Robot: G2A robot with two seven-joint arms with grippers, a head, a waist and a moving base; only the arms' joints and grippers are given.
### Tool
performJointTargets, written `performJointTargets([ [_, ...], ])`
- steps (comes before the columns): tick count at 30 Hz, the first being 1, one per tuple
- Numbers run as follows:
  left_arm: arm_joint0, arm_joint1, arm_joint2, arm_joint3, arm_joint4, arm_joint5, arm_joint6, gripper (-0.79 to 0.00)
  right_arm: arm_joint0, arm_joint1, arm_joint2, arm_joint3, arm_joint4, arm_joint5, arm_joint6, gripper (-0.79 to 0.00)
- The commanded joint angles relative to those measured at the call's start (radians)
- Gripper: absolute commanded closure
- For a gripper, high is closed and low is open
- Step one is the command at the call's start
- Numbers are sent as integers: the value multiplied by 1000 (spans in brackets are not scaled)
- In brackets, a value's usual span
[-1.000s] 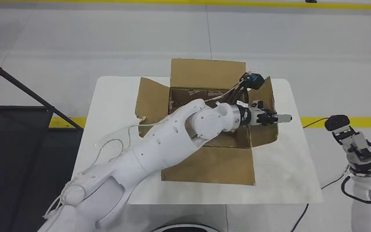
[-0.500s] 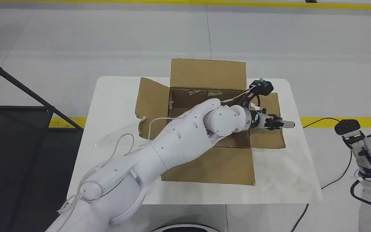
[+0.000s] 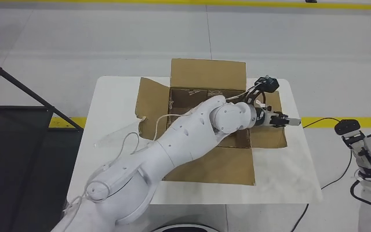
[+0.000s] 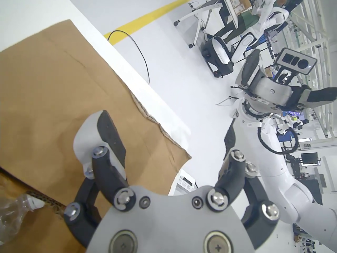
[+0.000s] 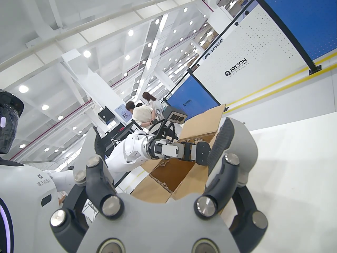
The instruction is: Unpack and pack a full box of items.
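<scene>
An open cardboard box (image 3: 207, 74) stands on the white table (image 3: 116, 110) with its flaps spread; my left arm lies across it and hides most of the inside. My left gripper (image 3: 285, 120) hovers over the box's right flap (image 3: 271, 137), open with nothing between its fingers (image 4: 109, 135); one finger is above the flap (image 4: 52, 80), the other past its torn edge. A crumpled clear plastic bottle (image 4: 11, 212) shows in the box. My right gripper (image 3: 349, 129) hangs open beside the table's right end, off the table, facing the box (image 5: 171, 175).
The table's right strip (image 3: 298, 168) is bare white, and a clear plastic item lies on the left part. A black cable (image 3: 324, 120) runs on the floor right of the table. A dark panel (image 3: 26, 168) stands at the left. People are far off in the hall.
My left gripper has slid to the right over the right flap, and the flap now lies pushed out lower and flatter. The right gripper has shifted slightly rightward.
</scene>
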Motion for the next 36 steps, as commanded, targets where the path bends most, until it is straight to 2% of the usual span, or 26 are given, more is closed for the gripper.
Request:
performJointTargets([
  [1, 1, 8, -22, -15, 13, -12, 7, -785, 0, 0, 0, 0, 0, 0, 0, -785],
  [5, 28, 49, -95, -105, 61, -29, 18, -785, -2, 0, 10, -30, -38, 3, -35, -785],
  [7, 61, 83, -149, -189, 109, -21, 21, -785, -6, -1, 16, -73, -79, -2, -67, -785],
  [9, 120, 125, -220, -311, 165, 0, 13, -785, -6, -1, 22, -121, -122, -7, -94, -785],
  [12, 262, 194, -362, -561, 272, 54, -33, -785, 1, 0, 28, -202, -200, -1, -121, -785],
  [15, 456, 256, -528, -860, 377, 104, -96, -785, 20, 4, 26, -288, -301, 33, -127, -785],
  [18, 646, 297, -688, -1114, 435, 120, -146, -785, 53, 8, 10, -374, -428, 77, -139, -785],
  [21, 788, 321, -815, -1280, 442, 112, -178, -785, 85, 11, -33, -463, -546, 124, -146, -785],
  [24, 900, 337, -920, -1389, 425, 86, -184, -785, 126, 15, -99, -538, -664, 190, -129, -785],
  [27, 1000, 349, -1011, -1455, 395, 49, -170, -785, 179, 19, -196, -598, -791, 246, -91, -785],
  [32, 1152, 361, -1138, -1491, 317, -44, -116, -785, 268, 21, -389, -636, -956, 302, -18, -785],
  [36, 1238, 368, -1216, -1486, 259, -128, -50, -785, 330, 17, -520, -636, -1103, 374, 3, -785],
])
